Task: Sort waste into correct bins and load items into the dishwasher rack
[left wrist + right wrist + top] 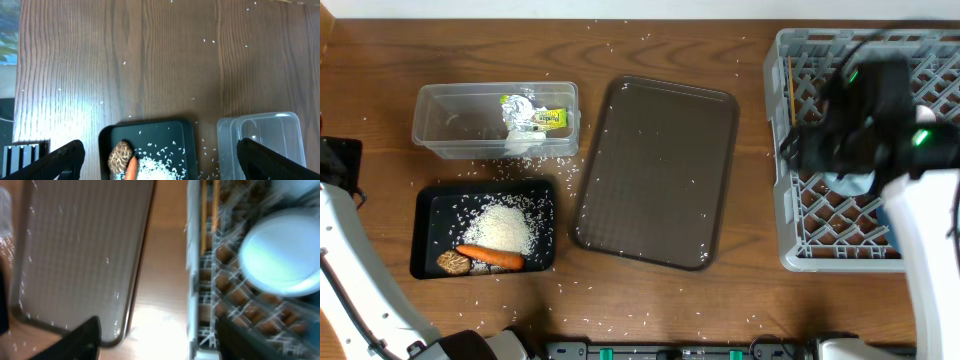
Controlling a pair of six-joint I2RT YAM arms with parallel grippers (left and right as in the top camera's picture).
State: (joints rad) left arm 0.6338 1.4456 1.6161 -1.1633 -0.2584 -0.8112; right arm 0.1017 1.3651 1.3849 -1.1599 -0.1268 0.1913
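Observation:
The grey dishwasher rack (786, 205) fills the right side. My right arm (865, 115) hangs over it. My right gripper (157, 327) is open and holds nothing, above the rack near its left rim (192, 280). A light-blue cup (282, 255) rests in the rack, beside the wooden chopsticks (204, 215). The black tray (430, 225) holds white rice (502, 228), a carrot (490, 257) and a brown lump (453, 262). In the clear tub (440, 120) lies the wrapper (532, 115). My left gripper (159, 146) is open and empty to the left of the black tray (107, 145).
A large brown serving tray (655, 170) lies between the bins and the rack. Loose rice grains (565, 170) are scattered over the wooden table. The left arm (350, 270) runs along the bottom-left corner.

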